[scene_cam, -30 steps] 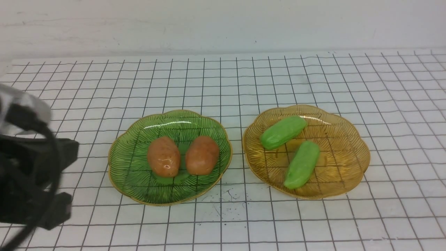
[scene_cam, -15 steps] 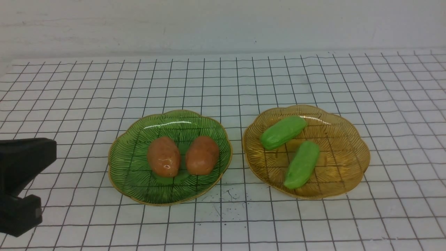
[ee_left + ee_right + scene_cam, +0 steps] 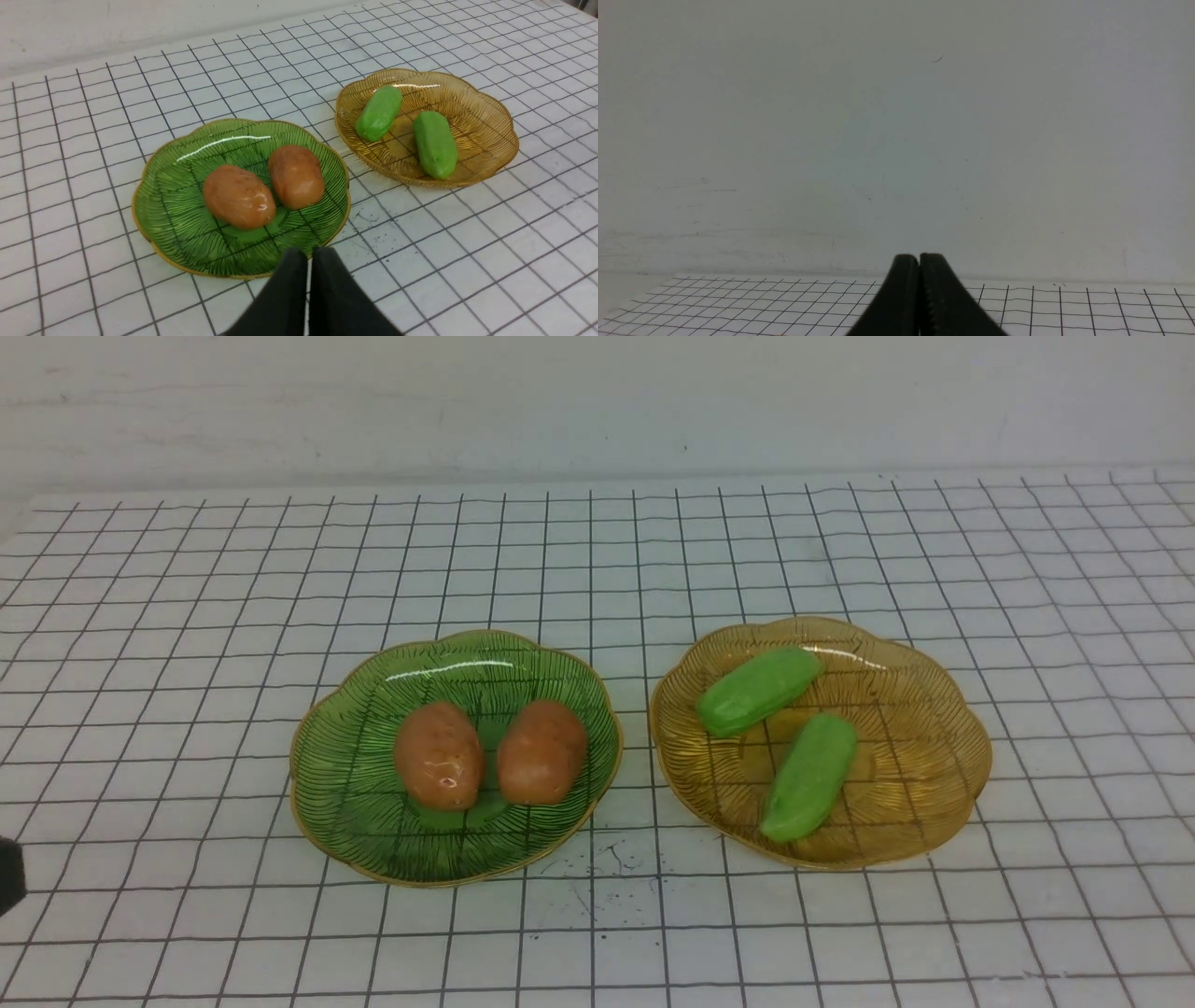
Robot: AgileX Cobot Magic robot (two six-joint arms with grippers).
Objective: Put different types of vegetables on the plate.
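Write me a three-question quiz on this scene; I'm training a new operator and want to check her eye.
1. True or false: both potatoes lie on the green plate.
2. Fill in: the plate on the robot's right holds two light-green ____.
3. Which is the state of the left gripper? A) open, B) shut on a potato, C) shut with nothing held.

Key: 1 true; 2 cucumbers; 3 C.

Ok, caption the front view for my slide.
Potatoes on the green plate, cucumbers on the amber one.
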